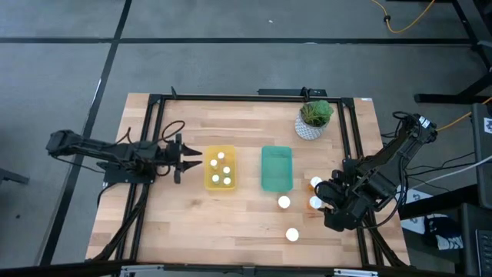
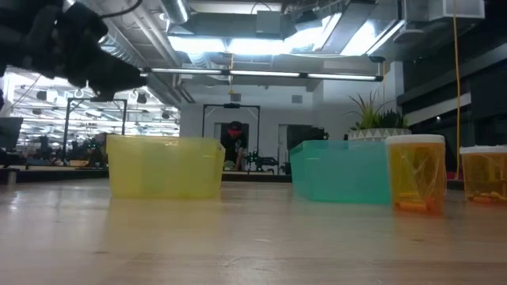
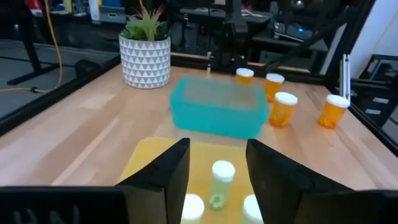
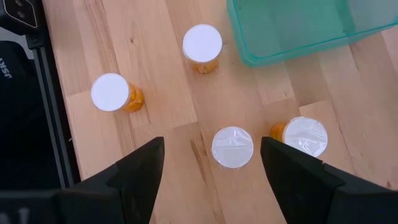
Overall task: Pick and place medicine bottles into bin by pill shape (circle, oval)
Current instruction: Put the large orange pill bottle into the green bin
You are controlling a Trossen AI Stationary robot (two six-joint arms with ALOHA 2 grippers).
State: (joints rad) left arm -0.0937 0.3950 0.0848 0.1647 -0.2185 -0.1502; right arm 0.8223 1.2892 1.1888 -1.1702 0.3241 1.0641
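On the slatted wooden worktop, left to right: left hand [image 1: 194, 161], spread wide, empty; shallow yellow plastic bin [image 1: 220, 168] holding five white-capped bottles [image 1: 221, 156]; translucent green bin [image 1: 277, 168]; four round orange bottles [image 1: 284, 202] standing loose; right hand [image 4: 212, 163] spread wide above them.

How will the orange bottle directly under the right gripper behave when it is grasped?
The bottle stands upright between the open fingers of the right gripper, so it should stay put. Its smooth round body may slip or twist. It looks light, so a nudge could tip it and let it roll.
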